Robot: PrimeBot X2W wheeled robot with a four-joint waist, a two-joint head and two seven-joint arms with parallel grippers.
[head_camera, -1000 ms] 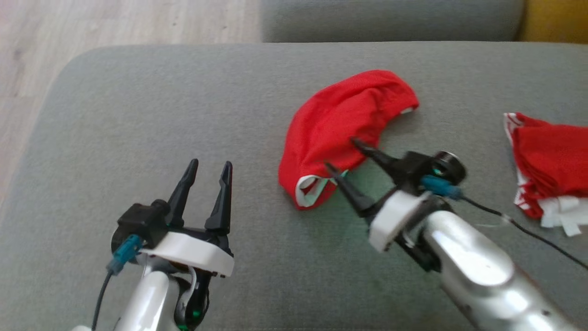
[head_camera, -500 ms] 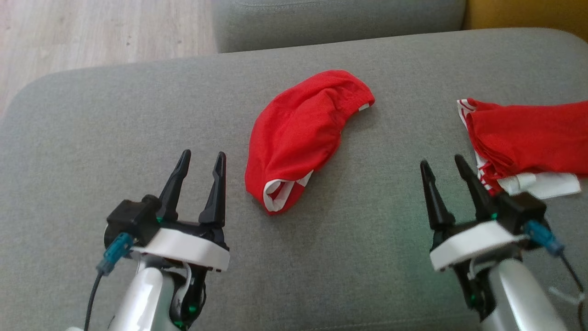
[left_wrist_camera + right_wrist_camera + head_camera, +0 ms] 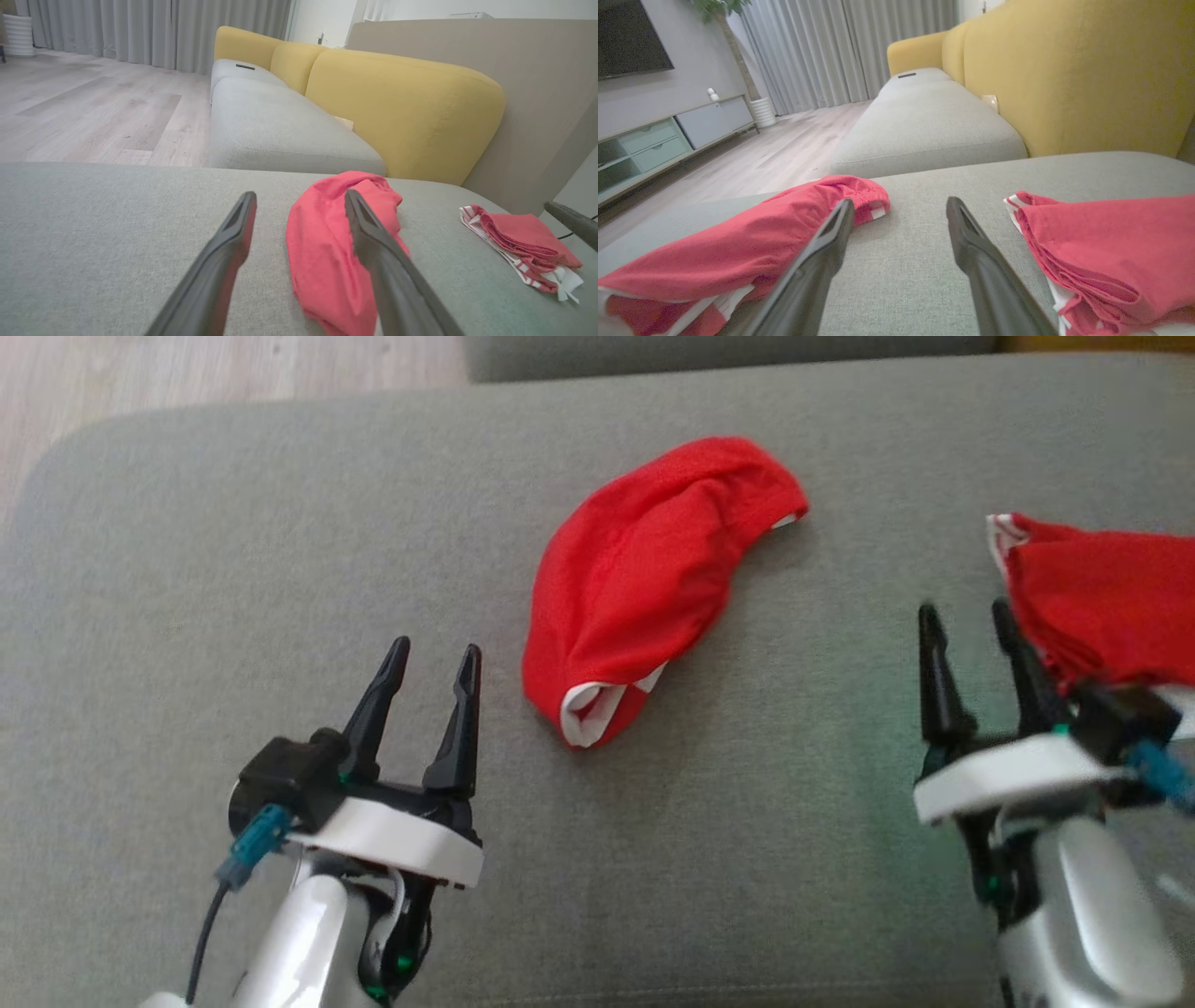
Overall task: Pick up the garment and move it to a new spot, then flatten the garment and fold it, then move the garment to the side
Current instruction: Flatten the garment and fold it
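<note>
The left gripper (image 3: 437, 646) is hovering low over the grey seat cushion (image 3: 233, 569) with its two dark fingers standing apart and nothing between them. The right gripper (image 3: 963, 607) is likewise hanging released and empty, its fingers pointing away from the robot. Between the two grippers, nearer the left one, the red garment (image 3: 644, 579) is lying loose on the cushion in a bunched, curved heap, running from a white-trimmed opening at its near end, just beside the left gripper's fingertips, up to a rounded end farther back; neither gripper is touching it. In the left wrist view the garment is showing between and past the fingers, partly behind the right-hand one. Just beside the right gripper's outer finger, a second pile of red cloth (image 3: 1102, 607) with white striped edging is resting folded on the same cushion, well apart from the garment. Beyond the cushion, another grey seat section (image 3: 924, 126) is stretching away beside a yellow backrest (image 3: 402, 107), and pale wooden flooring (image 3: 187, 369) is lying off to the left.
</note>
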